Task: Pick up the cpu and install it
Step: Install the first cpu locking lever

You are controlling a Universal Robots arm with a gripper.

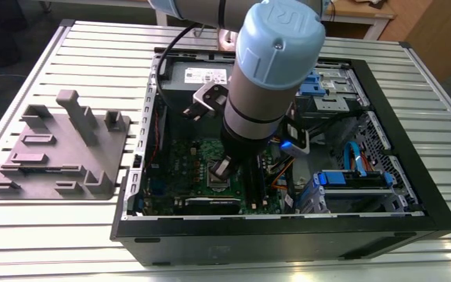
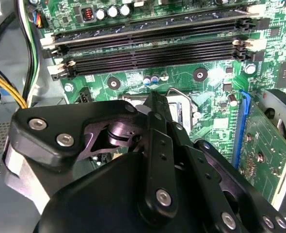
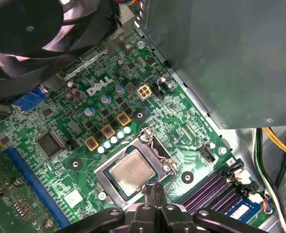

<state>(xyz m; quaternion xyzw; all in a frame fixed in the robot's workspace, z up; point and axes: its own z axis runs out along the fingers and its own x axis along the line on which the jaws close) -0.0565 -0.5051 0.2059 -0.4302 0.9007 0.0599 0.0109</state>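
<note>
While your arm reaches down into the open computer case, the gripper hangs low over the green motherboard, right at the edge of the metal-framed socket. In the first wrist view you can see its tips pressed together into one narrow point, with nothing pinched between them. The second wrist view shows the same fingers drawn tight side by side, pointing towards the long dark memory slots.

Your cpu lies flat inside the socket frame, its silver-grey top facing up, just beside the fingertips. You cannot tell whether they touch it.

In the exterior view, the grey fixture with its upright posts stands on the slatted table at the exterior view's left of the case, well apart from the gripper.
</note>
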